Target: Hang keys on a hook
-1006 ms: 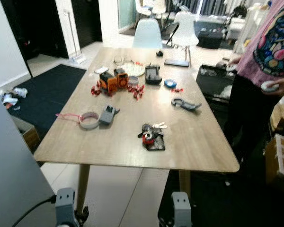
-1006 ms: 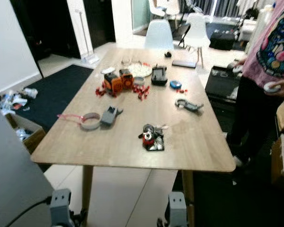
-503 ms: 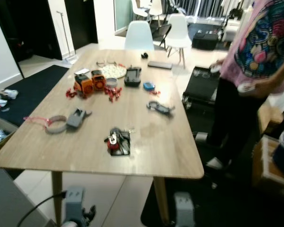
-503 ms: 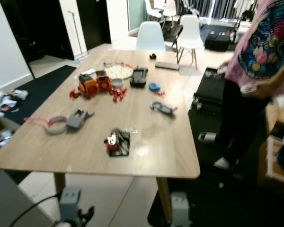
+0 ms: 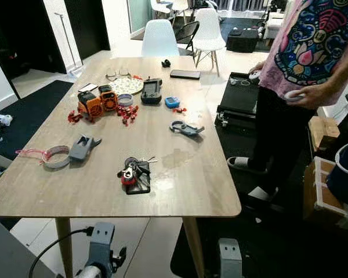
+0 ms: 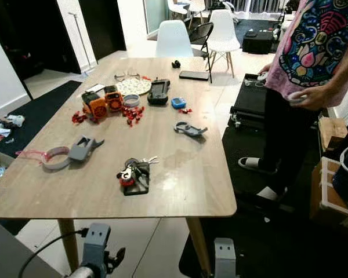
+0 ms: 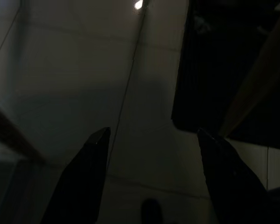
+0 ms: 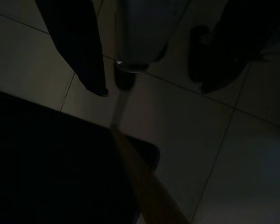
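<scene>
The bunch of keys (image 5: pixel 133 172), with a red tag and a black fob, lies on the wooden table (image 5: pixel 185 191) near its front edge. Both arms hang low below that edge, their silver wrists at the bottom of the eye views. In the dark left wrist view, my left gripper (image 7: pixel 153 132) is open over pale floor tiles with nothing between its fingers. My right gripper (image 8: pixel 151 88) is open too, above tiles, a dark mat and a wooden table leg (image 8: pixel 140 182).
Further back on the table lie a grey clip (image 5: pixel 185 128), a tape roll with a grey tool (image 5: pixel 69 153), orange blocks (image 5: pixel 95 103) and a black device (image 5: pixel 152 90). A person (image 5: pixel 304 63) stands at the right side. A cardboard box (image 5: pixel 325 194) sits beyond; white chairs (image 5: pixel 160 39) stand at the far end.
The camera has swung and moved closer, so the table sits further left and lower in view and more of the person shows. Nothing on the table has moved.
</scene>
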`<state>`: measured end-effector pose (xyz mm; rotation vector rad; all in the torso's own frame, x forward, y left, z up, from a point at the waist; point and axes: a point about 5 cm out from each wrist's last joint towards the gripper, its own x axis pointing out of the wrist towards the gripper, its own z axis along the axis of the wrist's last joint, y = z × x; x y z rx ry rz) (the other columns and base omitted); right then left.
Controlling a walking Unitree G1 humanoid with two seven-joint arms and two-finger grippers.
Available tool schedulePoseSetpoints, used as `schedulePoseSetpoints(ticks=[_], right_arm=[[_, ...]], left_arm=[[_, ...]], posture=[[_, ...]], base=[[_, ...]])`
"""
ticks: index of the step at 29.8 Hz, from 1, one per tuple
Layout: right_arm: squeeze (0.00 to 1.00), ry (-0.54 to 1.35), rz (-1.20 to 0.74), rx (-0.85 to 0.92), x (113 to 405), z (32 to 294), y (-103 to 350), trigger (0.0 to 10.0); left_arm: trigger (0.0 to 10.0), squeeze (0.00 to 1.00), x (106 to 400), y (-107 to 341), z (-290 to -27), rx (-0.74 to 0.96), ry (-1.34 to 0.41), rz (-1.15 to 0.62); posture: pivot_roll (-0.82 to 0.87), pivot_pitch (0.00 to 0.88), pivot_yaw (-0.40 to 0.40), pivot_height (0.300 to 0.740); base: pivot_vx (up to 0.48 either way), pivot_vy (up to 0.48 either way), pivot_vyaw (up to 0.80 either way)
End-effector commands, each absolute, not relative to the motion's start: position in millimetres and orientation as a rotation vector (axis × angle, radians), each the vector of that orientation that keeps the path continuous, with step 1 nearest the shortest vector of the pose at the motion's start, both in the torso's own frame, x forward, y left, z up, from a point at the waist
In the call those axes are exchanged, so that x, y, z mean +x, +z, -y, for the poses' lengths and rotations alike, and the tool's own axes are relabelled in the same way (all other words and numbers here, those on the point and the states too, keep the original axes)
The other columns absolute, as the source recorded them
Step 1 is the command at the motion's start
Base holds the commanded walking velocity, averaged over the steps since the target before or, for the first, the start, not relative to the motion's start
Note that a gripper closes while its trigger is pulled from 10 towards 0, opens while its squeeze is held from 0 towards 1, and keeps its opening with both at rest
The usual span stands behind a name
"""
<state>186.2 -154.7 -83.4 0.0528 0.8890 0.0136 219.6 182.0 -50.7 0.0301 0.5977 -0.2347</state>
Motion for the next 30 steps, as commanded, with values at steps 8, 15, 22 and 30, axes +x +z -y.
schedulePoseSetpoints(ticks=[8, 15, 22, 30], right_arm=[[0.0, -0.032, -0.921, 0.036, 167.2, 200.8, -87.0, 10.0], [0.0, -0.014, -0.924, 0.028, 167.3, 200.4, -87.0, 10.0], [0.0, 0.01, -0.924, 0.022, 169.0, 199.2, -86.4, 10.0], [0.0, 0.013, -0.929, 0.02, 167.1, 200.9, -86.9, 10.0]], left_arm=[[10.0, 0.0, 194.7, -34.1, -243.9, 0.034, -0.394, -0.528], [10.0, 0.0, 178.2, -25.5, -253.1, 0.118, -0.657, -0.562], [10.0, 0.0, 165.9, -10.4, -255.8, 0.199, -0.93, -0.589], [10.0, 0.0, 178.9, 51.6, -239.1, 0.085, -1.08, -0.371]], posture=[[0.03, 0.019, 0.007, 0.74], [0.04, 0.015, 0.007, 0.74], [0.04, 0.013, 0.006, 0.74], [0.03, 0.02, 0.004, 0.74]], base=[[0.0, 0.0, 0.0], [0.0, 0.0, 0.0], [0.0, 0.0, 0.0], [0.0, 0.0, 0.0]])
